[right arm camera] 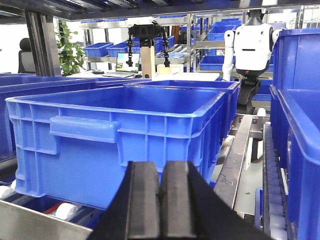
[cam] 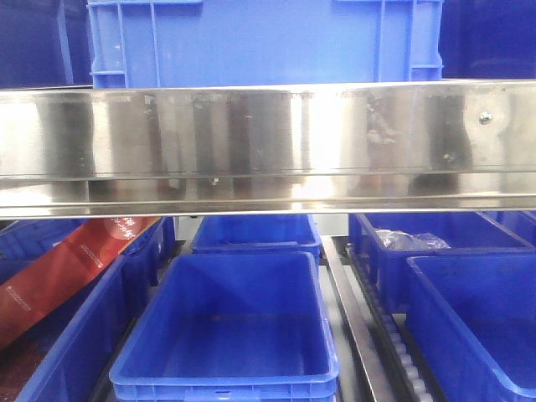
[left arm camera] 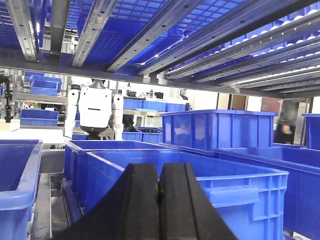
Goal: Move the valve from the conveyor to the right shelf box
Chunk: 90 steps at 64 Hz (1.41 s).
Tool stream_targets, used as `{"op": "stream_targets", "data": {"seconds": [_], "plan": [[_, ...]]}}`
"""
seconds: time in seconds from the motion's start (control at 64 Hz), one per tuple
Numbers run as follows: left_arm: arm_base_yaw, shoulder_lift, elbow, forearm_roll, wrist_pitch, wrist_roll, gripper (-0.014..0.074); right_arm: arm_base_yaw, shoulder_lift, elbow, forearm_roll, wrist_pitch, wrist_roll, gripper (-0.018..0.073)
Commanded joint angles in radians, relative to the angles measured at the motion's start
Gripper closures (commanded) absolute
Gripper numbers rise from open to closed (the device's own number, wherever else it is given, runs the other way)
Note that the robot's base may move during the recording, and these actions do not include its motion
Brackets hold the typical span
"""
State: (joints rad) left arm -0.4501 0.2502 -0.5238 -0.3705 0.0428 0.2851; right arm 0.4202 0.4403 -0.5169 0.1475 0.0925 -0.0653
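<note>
left claw (left arm camera: 159,200) pressed together, empty | right claw (right arm camera: 161,200) pressed together, empty | risk: no valve visible; claws near blue bin (right arm camera: 120,135) could clip its rim

Ahead of me a shelf beam (cam: 268,146) crosses the view, with 3 boxes (cam: 264,42) on it. Below it, a middle box (cam: 230,331) has another box (cam: 255,234) behind it, a roller track (cam: 373,335) to its right, and 2 boxes (cam: 469,310) beyond that.
</note>
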Motion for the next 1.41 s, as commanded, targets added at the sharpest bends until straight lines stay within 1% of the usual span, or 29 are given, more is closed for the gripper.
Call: {"op": "stream_targets", "data": {"seconds": [0.0,0.047,0.078,0.109,0.141,0.219,0.359,0.406,0.484,0.516,0.547,0.688,0.734,0.75,0.766,0.781,1.391], "plan": [[-0.005,-0.008,0.002,-0.001,-0.014,0.000,0.0708,0.001,-0.007,0.009,-0.059,-0.012,-0.007,0.0721],[-0.005,-0.008,0.002,-0.001,-0.014,0.000,0.0708,-0.005,-0.025,0.026,-0.147,-0.015,-0.005,0.0721],[-0.005,-0.008,0.002,-0.001,-0.014,0.000,0.0708,-0.008,-0.042,0.040,-0.186,-0.006,-0.005,0.0721],[-0.005,-0.008,0.002,-0.001,-0.014,0.000,0.0708,-0.015,-0.066,0.062,-0.196,0.010,-0.005,0.0721],[-0.005,-0.008,0.002,-0.001,-0.014,0.000,0.0708,-0.021,-0.095,0.090,-0.196,0.012,-0.003,0.0721],[-0.005,-0.008,0.002,-0.001,-0.014,0.000,0.0708,-0.057,-0.181,0.164,-0.189,0.005,0.057,0.0721],[-0.005,-0.008,0.002,-0.001,-0.014,0.000,0.0708,-0.196,-0.336,0.300,-0.186,0.004,0.065,0.0721],[-0.005,-0.008,0.002,-0.001,-0.014,0.000,0.0708,-0.258,-0.405,0.341,-0.164,0.004,0.065,0.0721],[-0.005,-0.008,0.002,-0.001,-0.014,0.000,0.0708,-0.314,-0.440,0.401,-0.131,0.004,0.065,0.0721],[-0.005,-0.006,0.002,-0.001,-0.014,0.000,0.0708,-0.332,-0.440,0.425,-0.111,-0.016,0.065,0.0721],[-0.005,-0.006,0.002,-0.001,-0.014,0.000,0.0708,-0.338,-0.440,0.446,-0.091,-0.034,0.065,0.0721],[-0.003,-0.006,0.002,-0.001,-0.014,0.000,0.0708,-0.338,-0.440,0.517,-0.091,-0.062,0.065,0.0721],[-0.003,-0.006,0.002,-0.001,-0.014,0.000,0.0708,-0.338,-0.440,0.517,-0.091,-0.100,0.065,0.0721],[-0.003,-0.006,0.002,-0.001,-0.014,0.000,0.0708,-0.338,-0.440,0.517,-0.091,-0.100,0.065,0.0721],[-0.003,-0.006,0.002,-0.001,-0.014,0.000,0.0708,-0.338,-0.440,0.517,-0.091,-0.064,0.065,0.0721],[-0.003,-0.006,0.002,-0.001,-0.014,0.000,0.0708,-0.338,-0.440,0.517,-0.091,-0.057,0.065,0.0721],[-0.003,-0.006,0.002,-0.001,-0.014,0.000,0.0708,-0.338,-0.440,0.517,-0.091,-0.056,0.065,0.0721]]}}
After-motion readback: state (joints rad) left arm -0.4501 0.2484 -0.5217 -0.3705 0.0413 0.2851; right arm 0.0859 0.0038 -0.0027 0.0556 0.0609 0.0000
